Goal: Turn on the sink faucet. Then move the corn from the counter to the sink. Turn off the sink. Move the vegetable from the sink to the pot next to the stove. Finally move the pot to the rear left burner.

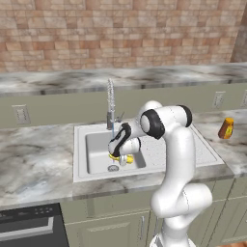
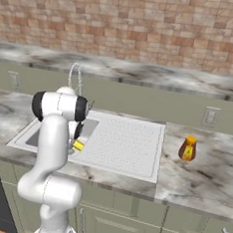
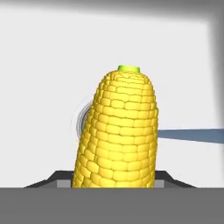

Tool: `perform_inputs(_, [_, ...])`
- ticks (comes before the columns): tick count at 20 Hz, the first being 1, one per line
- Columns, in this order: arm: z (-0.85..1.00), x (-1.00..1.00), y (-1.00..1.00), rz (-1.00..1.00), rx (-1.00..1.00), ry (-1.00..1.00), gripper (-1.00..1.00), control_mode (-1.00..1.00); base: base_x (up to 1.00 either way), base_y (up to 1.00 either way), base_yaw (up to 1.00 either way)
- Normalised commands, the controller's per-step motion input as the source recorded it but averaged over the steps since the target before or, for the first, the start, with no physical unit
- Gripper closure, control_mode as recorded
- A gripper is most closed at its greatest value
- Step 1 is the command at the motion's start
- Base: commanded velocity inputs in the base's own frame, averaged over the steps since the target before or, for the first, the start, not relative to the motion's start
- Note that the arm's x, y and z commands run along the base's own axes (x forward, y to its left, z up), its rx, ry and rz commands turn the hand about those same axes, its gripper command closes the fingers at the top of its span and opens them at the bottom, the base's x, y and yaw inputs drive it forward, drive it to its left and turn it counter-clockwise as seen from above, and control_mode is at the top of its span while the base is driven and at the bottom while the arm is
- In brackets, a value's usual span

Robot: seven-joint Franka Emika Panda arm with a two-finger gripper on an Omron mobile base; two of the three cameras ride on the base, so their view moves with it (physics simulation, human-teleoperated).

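The yellow corn [image 3: 118,131] lies roughly level between my gripper's jaws, its green stub pointing away from the hand. My gripper [image 1: 121,159] is shut on the corn [image 1: 116,157] low inside the sink [image 1: 79,154] basin, just above the drain [image 1: 113,168]. From the right the corn [image 2: 78,145] shows beside my gripper [image 2: 76,147], partly behind the arm. The faucet [image 1: 111,103] rises behind the basin with a blue water stream [image 1: 113,131] running from it. That stream [image 3: 192,135] crosses beside the cob. The pot and the stove are out of view.
An orange jar [image 1: 226,128] stands on the counter right of the sink, also the jar [image 2: 187,148]. A ribbed drainboard [image 2: 121,144] lies right of the basin. A dark appliance front [image 1: 29,226] sits under the counter at the left. Wall outlets line the backsplash.
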Motion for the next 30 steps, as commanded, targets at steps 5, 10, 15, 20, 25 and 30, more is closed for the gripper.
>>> perform_inputs(5, [-0.23,0.23,0.10,0.00,0.00,0.00,1.00,-1.00,0.00,0.00,0.00])
perform_inputs(10, [-0.22,0.20,0.11,0.00,0.00,0.00,1.00,-1.00,0.00,0.00,0.00])
perform_inputs(15, [-0.23,0.17,0.07,0.00,0.00,0.00,1.00,-1.00,0.00,0.00,0.00])
perform_inputs(20, [-0.27,0.14,0.05,0.00,0.00,0.00,1.00,-1.00,0.00,0.00,0.00])
perform_inputs(25, [-0.21,0.09,0.04,0.00,0.00,0.00,1.00,-1.00,0.00,0.00,0.00])
perform_inputs(30, [-0.22,0.00,0.00,0.00,0.04,0.01,-1.00,-1.00,0.00,0.00,0.00])
